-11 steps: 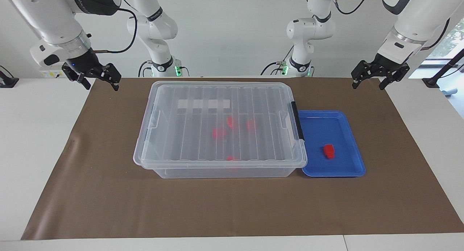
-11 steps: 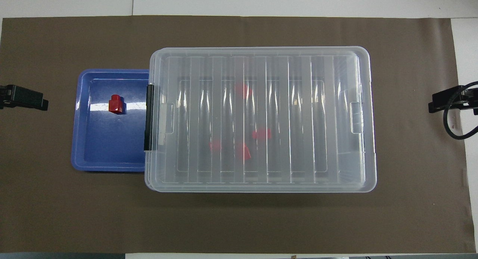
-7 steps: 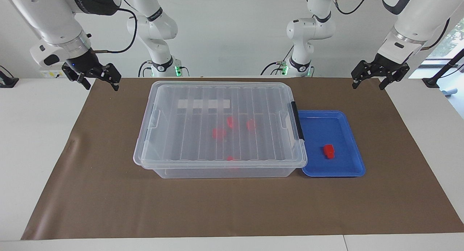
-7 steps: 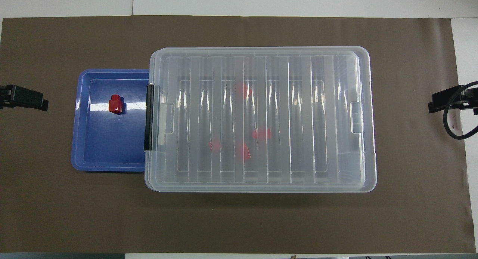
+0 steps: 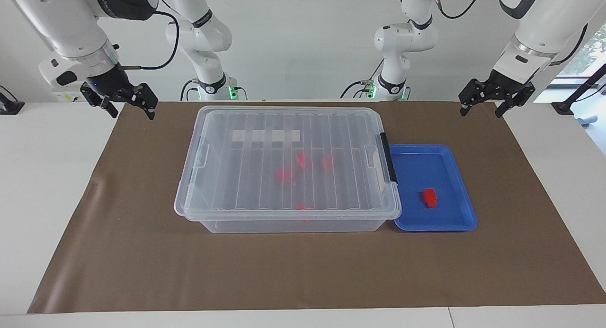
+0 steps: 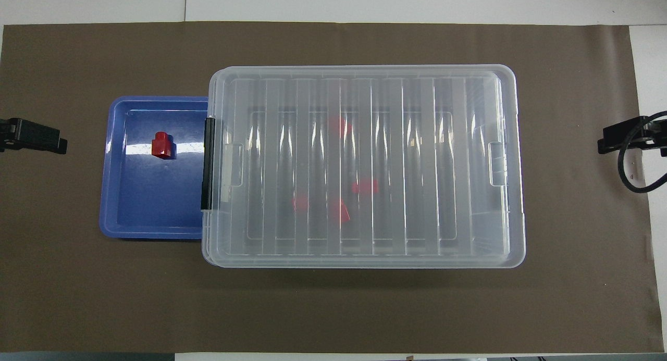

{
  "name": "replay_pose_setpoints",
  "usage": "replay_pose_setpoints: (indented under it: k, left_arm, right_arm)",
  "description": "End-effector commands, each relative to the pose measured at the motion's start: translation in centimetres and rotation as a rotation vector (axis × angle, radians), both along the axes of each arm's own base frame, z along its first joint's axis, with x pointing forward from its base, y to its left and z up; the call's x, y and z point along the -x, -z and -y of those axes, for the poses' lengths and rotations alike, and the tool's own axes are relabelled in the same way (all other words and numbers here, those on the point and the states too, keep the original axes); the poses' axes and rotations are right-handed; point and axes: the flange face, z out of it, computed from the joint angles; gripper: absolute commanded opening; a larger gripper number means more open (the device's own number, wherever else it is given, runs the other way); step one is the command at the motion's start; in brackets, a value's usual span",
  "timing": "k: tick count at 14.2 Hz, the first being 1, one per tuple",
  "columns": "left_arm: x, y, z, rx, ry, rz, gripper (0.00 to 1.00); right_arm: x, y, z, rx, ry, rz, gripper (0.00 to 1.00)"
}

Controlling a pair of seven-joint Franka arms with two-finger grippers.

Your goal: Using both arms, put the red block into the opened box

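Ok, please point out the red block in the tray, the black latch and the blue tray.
red block (image 6: 161,145), overhead view, its top face.
black latch (image 6: 208,164), overhead view, middle of the bar.
blue tray (image 5: 466,204), facing view, its rim.

A robotics lab: 4 white arms (image 5: 199,39) ring a papered table (image 5: 142,252).

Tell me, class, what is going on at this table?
Nothing is being handled yet. Both arms wait with open, empty tools: the left tool and right tool hang over the mat's ends. The box has its lid on, red pieces inside. One red block lies in the blue tray beside it.
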Motion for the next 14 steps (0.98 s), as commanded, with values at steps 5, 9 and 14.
replay_pose_setpoints:
  k: [5, 9, 14]
  left_arm:
    - [1.0, -0.1, -0.3, 0.006, 0.004, -0.005, 1.0]
    - [0.9, -0.1, -0.3, 0.006, 0.004, -0.003, 1.0]
    - [1.0, -0.1, -0.3, 0.006, 0.005, -0.005, 1.0]
  right_arm:
    - [-1.6, 2.2, -2.5, -0.011, 0.03, 0.021, 1.0]
    - [-3.7, 6.0, -6.7, -0.022, 0.083, 0.053, 1.0]
    - [-3.7, 12.5, -8.6, -0.026, 0.083, 0.062, 1.0]
